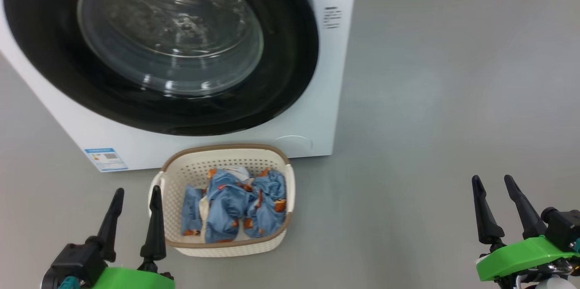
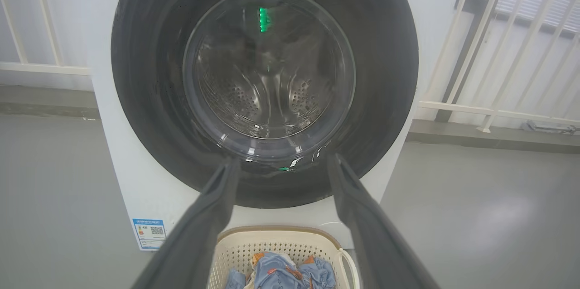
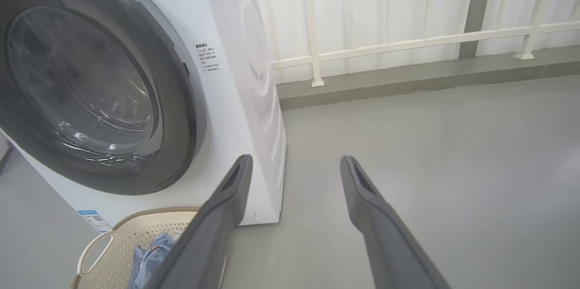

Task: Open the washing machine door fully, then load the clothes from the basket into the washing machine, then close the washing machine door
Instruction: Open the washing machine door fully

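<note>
The washing machine door [image 1: 290, 53] is shut flush on the washing machine [image 1: 331, 98]. It looks rigid, glossy and probably slippery, so it is likely best hooked at the small notch [image 3: 186, 69] on its right rim. The basket [image 1: 226, 148] stands on the floor [image 1: 430, 121] just before the machine and holds the clothes [image 1: 235, 205], which look soft, light and easy to pinch. The left pincer [image 1: 138, 191] and right pincer [image 1: 491, 179] are both spread and empty.
</note>
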### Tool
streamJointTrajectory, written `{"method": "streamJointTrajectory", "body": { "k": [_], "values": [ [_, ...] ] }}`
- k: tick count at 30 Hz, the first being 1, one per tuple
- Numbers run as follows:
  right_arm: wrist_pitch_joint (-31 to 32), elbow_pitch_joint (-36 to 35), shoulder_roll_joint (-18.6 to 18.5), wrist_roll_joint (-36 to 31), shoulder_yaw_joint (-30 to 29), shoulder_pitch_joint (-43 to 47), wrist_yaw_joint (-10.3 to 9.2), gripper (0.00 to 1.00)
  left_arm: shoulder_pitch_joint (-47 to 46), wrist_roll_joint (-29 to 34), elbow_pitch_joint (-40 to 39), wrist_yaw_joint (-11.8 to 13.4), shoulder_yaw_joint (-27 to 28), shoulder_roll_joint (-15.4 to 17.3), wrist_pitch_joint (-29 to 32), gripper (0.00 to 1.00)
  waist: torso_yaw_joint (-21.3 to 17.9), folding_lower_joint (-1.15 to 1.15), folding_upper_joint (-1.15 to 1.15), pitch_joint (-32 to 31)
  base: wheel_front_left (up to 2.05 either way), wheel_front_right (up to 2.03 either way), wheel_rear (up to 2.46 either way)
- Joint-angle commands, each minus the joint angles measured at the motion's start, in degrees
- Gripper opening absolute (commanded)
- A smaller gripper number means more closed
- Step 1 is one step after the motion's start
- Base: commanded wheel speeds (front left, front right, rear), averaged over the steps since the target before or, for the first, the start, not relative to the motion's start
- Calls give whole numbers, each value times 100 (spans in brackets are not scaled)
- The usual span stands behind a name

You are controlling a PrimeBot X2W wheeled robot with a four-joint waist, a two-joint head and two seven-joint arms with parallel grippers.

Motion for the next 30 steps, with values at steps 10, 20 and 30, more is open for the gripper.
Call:
{"method": "streamJointTrajectory", "body": {
  "k": [10, 20, 30],
  "values": [
    [-71, -139, -86, 19, 130, -152, 33, 100, -191, -71, -165, 3, 115, 125, -37, 100, 9, 0, 0, 2, 59, 59, -117],
    [-71, -67, -3, 133, 241, -291, 33, 49, -148, -91, -112, 3, 14, 82, -37, 100, 29, 0, 0, -1, 2, 2, -5],
    [-71, -121, 180, 1540, 442, -974, 33, 0, -117, -173, -86, 3, -55, -44, -37, 100, 132, 0, 0, 88, 0, 0, 0]
  ]
}}
